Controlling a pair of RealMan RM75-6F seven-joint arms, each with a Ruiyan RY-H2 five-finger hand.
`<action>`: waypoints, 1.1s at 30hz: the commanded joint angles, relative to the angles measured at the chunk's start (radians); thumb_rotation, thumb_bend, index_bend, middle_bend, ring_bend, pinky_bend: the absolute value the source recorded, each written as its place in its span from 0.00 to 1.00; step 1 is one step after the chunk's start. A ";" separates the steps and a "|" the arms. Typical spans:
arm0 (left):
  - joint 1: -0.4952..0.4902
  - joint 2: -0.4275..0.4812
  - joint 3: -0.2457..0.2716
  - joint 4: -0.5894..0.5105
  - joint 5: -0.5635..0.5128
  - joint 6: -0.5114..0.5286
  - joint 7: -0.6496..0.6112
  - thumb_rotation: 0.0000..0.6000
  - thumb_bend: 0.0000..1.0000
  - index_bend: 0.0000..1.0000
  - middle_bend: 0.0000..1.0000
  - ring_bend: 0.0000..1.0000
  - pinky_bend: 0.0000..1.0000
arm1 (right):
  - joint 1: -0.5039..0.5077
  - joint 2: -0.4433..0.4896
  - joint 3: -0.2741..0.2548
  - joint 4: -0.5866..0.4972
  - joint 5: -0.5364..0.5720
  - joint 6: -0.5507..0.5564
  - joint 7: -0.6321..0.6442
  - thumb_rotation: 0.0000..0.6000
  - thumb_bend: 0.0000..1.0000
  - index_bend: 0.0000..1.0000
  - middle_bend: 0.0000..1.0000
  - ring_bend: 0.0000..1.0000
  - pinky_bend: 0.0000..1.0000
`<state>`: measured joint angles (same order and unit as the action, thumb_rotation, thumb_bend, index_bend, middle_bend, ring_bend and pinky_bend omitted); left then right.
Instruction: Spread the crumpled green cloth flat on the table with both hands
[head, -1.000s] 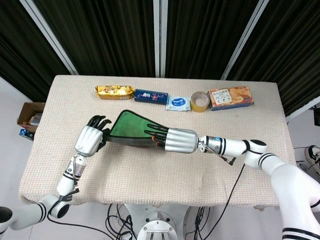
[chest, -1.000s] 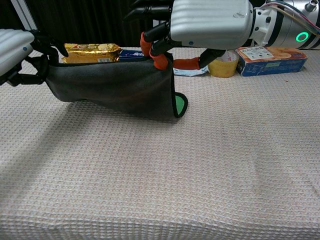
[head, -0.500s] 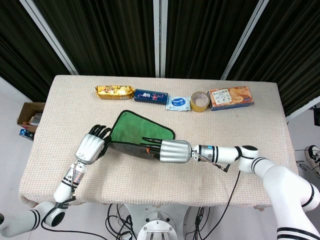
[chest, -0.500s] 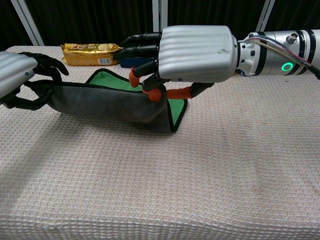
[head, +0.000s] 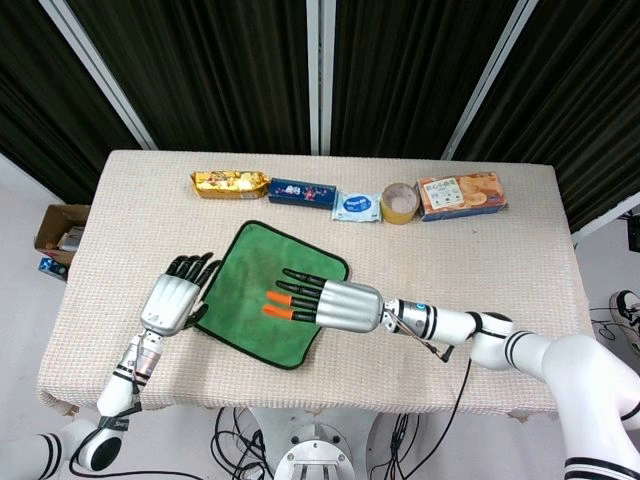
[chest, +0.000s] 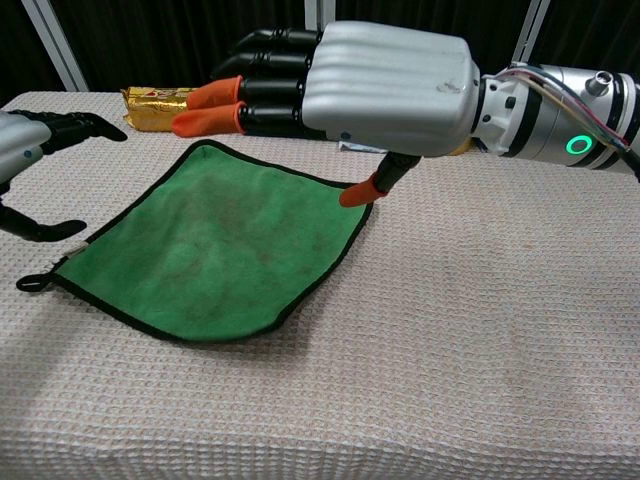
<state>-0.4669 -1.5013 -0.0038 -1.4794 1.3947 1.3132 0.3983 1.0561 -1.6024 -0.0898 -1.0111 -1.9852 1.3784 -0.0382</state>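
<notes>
Green terry, dark-edged, the cloth (head: 268, 306) now lies open and flat on the beige woven table cover (head: 450, 240), towards the front left, turned only a little askew to the table; a small hanging loop (chest: 30, 283) sticks out at its left corner in the chest view. At the far left my left hand (head: 175, 299) is at the cloth's left edge with its fingers apart and nothing in them; in the chest view the thumb and fingers are spread just above that corner, touching nothing that I can make out; it has just let go of the cloth and is drawing away. Moving right, my right hand (head: 325, 302) hovers over the cloth's middle and right part, palm down, fingers stretched out and spread, empty; its orange fingertips (chest: 205, 96) point left across the fabric, and the thumb tip hangs near the right corner, ready to press or smooth any ridge. I see no crumple left, so I judge the spreading essentially done. Along the back edge stand a gold packet (head: 230, 183), a blue packet (head: 302, 192), a tissue pack (head: 356, 207), a tape roll (head: 399, 203) and an orange box (head: 461, 194), well apart from the cloth.
</notes>
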 joint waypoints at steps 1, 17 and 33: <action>0.011 0.053 -0.022 -0.066 -0.044 -0.016 0.038 1.00 0.25 0.13 0.09 0.14 0.18 | -0.024 0.052 0.018 -0.085 0.034 -0.009 -0.021 1.00 0.00 0.00 0.05 0.00 0.00; 0.056 0.153 -0.110 -0.148 -0.120 0.014 -0.082 1.00 0.25 0.16 0.09 0.14 0.18 | -0.050 0.061 0.063 -0.014 0.277 -0.331 0.071 1.00 0.12 0.34 0.17 0.00 0.00; 0.081 0.164 -0.109 -0.167 -0.128 -0.013 -0.154 1.00 0.25 0.16 0.09 0.14 0.18 | -0.026 -0.112 0.052 0.175 0.299 -0.451 0.196 1.00 0.24 0.41 0.16 0.00 0.00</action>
<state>-0.3865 -1.3375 -0.1131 -1.6467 1.2658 1.3008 0.2455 1.0313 -1.7024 -0.0324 -0.8482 -1.6857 0.9354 0.1470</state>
